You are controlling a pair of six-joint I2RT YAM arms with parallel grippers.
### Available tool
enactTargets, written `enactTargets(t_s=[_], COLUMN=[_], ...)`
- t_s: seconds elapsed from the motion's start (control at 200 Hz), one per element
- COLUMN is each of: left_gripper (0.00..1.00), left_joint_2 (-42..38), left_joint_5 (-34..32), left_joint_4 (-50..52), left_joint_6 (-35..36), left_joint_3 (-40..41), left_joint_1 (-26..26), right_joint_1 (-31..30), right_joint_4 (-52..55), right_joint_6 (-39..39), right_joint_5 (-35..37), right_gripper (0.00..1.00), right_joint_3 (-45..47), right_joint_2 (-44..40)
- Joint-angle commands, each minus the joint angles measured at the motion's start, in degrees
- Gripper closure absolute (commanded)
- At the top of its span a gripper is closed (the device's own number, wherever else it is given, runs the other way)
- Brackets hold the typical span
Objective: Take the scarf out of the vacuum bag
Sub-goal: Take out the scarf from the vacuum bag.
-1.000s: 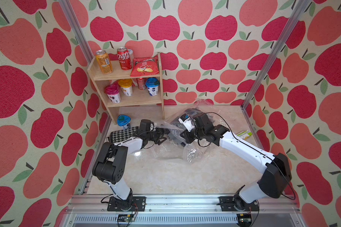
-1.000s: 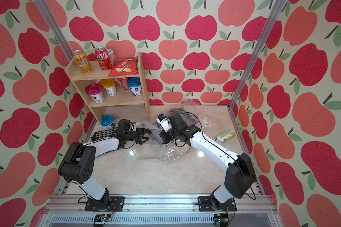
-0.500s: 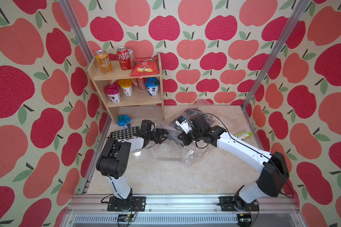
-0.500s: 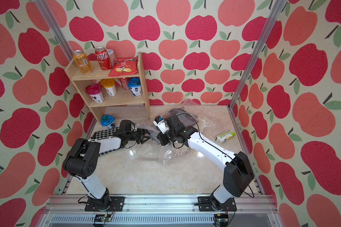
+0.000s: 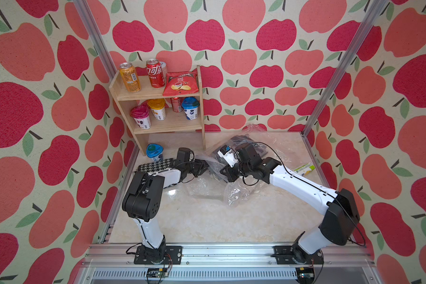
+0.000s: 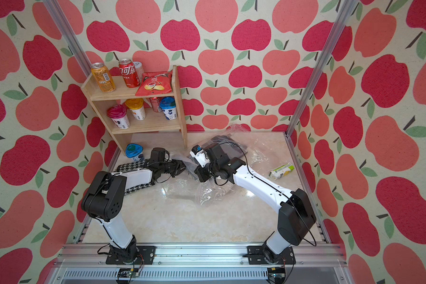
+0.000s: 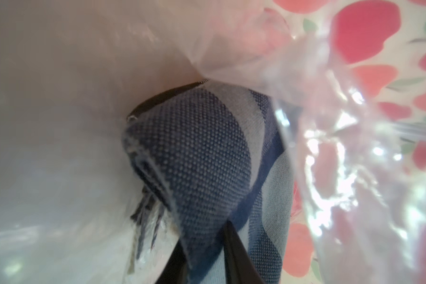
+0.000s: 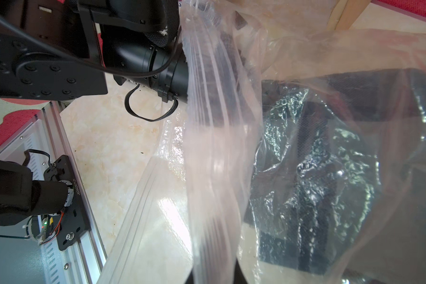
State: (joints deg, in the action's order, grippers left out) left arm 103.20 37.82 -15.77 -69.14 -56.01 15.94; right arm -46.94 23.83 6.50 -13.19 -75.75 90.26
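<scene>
Both top views look down on a marble-patterned table (image 5: pixel 207 221) walled in apple-print cloth. The vacuum bag (image 5: pixel 234 194), clear and crumpled, sprawls from the middle of the table to the far right. The scarf (image 5: pixel 240 139) shows as a dark folded shape inside the bag's far part. The left gripper (image 5: pixel 204 165) reaches in from the left and its tip goes under the plastic, so the jaws cannot be made out here. The right gripper (image 5: pixel 224 171) meets it from the right, at the bag's edge. A houndstooth cloth (image 5: pixel 155 165) lies under the left arm, with a blue-lidded cup (image 5: pixel 154 150) just beyond it. A wooden shelf (image 5: pixel 172 123) of cans and cups stands at the far left, and a small green packet (image 5: pixel 304 169) lies near the right wall.

The left wrist view is from inside the bag (image 7: pixel 342 147). A fold of blue-and-grey woven scarf (image 7: pixel 199 159), fringe trailing, fills the centre. The two black fingers (image 7: pixel 239 253) are pinched onto that fold.

In the right wrist view, the bag's ribbed zip edge (image 8: pixel 214 147) runs down between the right gripper's (image 8: pixel 213 277) pressed-together jaws. The scarf (image 8: pixel 305 172) shows dark through the plastic.
</scene>
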Motion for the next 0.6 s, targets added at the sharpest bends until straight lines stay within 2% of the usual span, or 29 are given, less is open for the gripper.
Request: enactTargets(t_s=[0.0,0.075,0.295,0.47,0.595], left_gripper=[0.89,1.00,1.00,1.00,1.00], left_joint_2=[0.09,-0.04,-4.51,-10.98,-16.05], left_joint_5=[-4.50,-4.02,-2.98,-3.13,-2.93], left_joint_4=[2.77,3.10,6.33,11.63,14.88], left_joint_6=[2.68,3.10,4.03,5.72,5.89], left_joint_3=[-3.50,-4.83,-8.41,-9.96,-8.26], left_joint_1=[-1.59,-1.48,0.99,3.69,3.99], right_joint_1=[-0.26,-0.26,0.08,1.37,2.52], right_joint_4=[0.09,-0.09,2.25,1.57,0.87], right_joint_6=[1.09,1.21,3.40,7.01,9.33], right_joint_5=[-0.75,0.16,5.88,6.99,7.38], right_gripper=[0.95,0.95,0.97,0.99,1.00], right_joint_3=[-1.55,-1.94,-6.34,-9.22,-10.18], right_joint_2=[-0.19,0.00,3.24,5.80,6.67])
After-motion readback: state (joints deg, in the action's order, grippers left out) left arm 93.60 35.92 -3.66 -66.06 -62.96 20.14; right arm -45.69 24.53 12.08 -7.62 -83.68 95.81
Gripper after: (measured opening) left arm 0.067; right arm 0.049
